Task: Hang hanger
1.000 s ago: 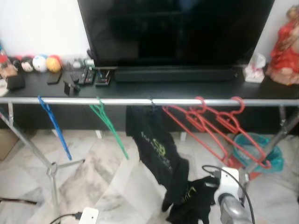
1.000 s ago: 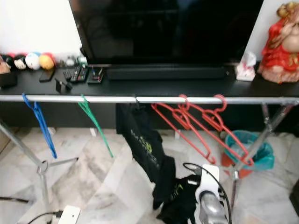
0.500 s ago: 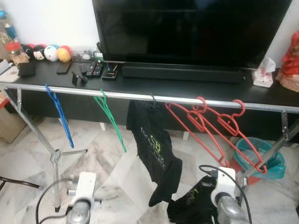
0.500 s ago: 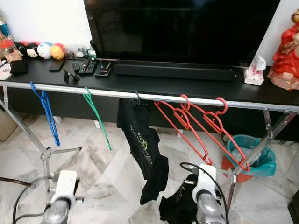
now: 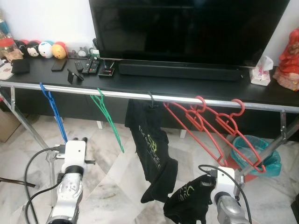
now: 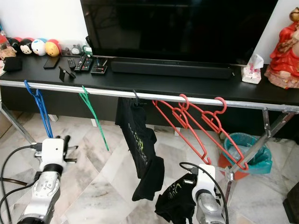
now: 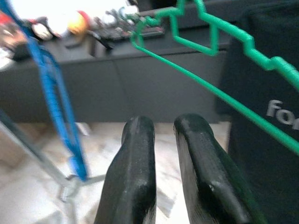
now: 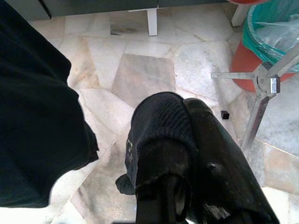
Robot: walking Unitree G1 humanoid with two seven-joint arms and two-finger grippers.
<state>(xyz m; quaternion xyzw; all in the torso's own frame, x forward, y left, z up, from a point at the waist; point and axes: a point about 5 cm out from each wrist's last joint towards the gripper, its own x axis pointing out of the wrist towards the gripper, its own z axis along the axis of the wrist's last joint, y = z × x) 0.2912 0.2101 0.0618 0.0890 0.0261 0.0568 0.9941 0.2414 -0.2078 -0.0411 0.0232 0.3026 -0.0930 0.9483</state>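
A metal rail (image 5: 117,94) runs across in front of the TV console. On it hang a blue hanger (image 5: 56,119), a green hanger (image 5: 109,123), a black T-shirt (image 5: 150,149) on a dark hanger, and red hangers (image 5: 212,126). My left gripper (image 7: 163,128) is raised low at the left, below and between the blue and green hangers, its fingers close together with nothing between them. My right gripper (image 8: 184,105) is low at the right, shut on a crumpled black garment (image 5: 187,205) that drapes over one finger.
A big TV (image 5: 187,28) stands on the black console (image 5: 140,84) with remotes (image 5: 91,67), plush toys (image 5: 39,49), a tissue pack (image 5: 260,73) and a red figurine (image 5: 289,60). A teal-lined bin (image 5: 259,156) stands by the rack's right leg (image 5: 275,144). Cables (image 5: 37,158) trail at the left.
My left arm has risen into view at the lower left, toward the blue and green hangers. The camera has shifted. My right gripper keeps hold of the black garment.
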